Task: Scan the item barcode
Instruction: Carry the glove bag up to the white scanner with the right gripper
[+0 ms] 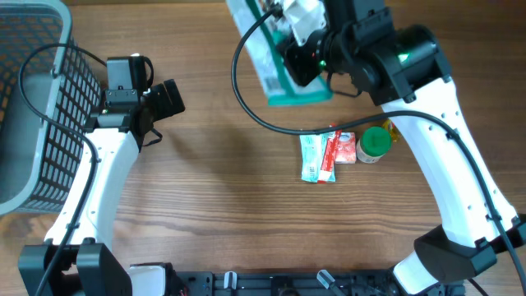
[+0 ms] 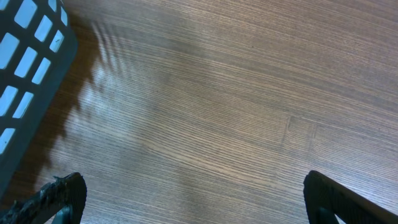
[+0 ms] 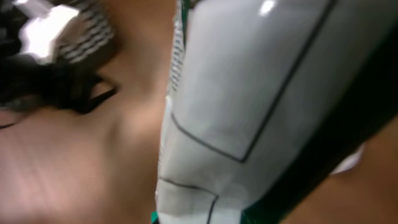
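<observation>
Pouch (image 1: 275, 70): hung above the table's (image 1: 214, 189) far side, pinched by right gripper (image 1: 297, 37). Left gripper (image 1: 171, 99): stood spread, empty. Pickup done; probably not yet scanned, wrist view too blurred to tell.

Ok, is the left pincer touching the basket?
Apart. The overhead view shows bare table between the open left pincer and the basket. The left wrist view shows the same gap.

Left tool (image 1: 168, 99) hangs low with jaws wide; right tool (image 1: 300, 37) is raised, pinched onto a packet (image 1: 267, 74).
</observation>
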Robot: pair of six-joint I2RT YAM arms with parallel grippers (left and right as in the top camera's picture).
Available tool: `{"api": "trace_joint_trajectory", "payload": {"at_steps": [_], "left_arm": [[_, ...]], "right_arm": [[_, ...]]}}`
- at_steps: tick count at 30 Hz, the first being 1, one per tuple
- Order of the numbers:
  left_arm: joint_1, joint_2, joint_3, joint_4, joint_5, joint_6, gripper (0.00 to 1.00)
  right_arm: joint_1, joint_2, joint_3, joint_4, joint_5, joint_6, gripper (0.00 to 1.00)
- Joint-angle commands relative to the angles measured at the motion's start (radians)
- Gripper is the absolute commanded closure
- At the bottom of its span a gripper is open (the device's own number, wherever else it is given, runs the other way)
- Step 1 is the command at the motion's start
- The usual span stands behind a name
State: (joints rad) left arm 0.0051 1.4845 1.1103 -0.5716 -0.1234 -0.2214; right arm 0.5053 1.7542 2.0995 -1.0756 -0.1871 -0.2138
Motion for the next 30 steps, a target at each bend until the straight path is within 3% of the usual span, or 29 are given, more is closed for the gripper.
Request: {"api": "trace_joint_trajectory", "payload": {"at_steps": [1, 10, 12, 15, 18, 27, 30], "left_arm": [[0.004, 0.001, 0.008, 0.004, -0.009, 0.006, 0.00], [0.004, 0.001, 0.008, 0.003, -0.009, 0.005, 0.00], [0.004, 0.001, 0.008, 0.004, -0.009, 0.005, 0.00], [0.004, 0.001, 0.008, 0.004, -0.009, 0.005, 0.00], [0.004, 0.001, 0.008, 0.003, -0.009, 0.006, 0.00], [0.004, 0.001, 0.008, 0.004, -0.009, 0.006, 0.00], [0.004, 0.001, 0.008, 0.003, -0.009, 0.005, 0.00]], "right_arm": [[-0.008, 0.035, 0.012, 0.056, 0.240, -0.191, 0.96], [-0.023, 0.340, 0.002, 0.423, 0.692, -0.372, 0.96], [-0.032, 0.440, 0.002, 0.608, 0.772, -0.512, 0.96], [-0.034, 0.517, 0.002, 0.786, 0.805, -0.624, 0.96], [-0.044, 0.574, 0.002, 0.912, 0.796, -0.648, 0.96], [-0.055, 0.696, 0.002, 0.965, 0.765, -0.753, 0.96], [-0.051, 0.697, 0.002, 0.950, 0.762, -0.686, 0.96]]}}
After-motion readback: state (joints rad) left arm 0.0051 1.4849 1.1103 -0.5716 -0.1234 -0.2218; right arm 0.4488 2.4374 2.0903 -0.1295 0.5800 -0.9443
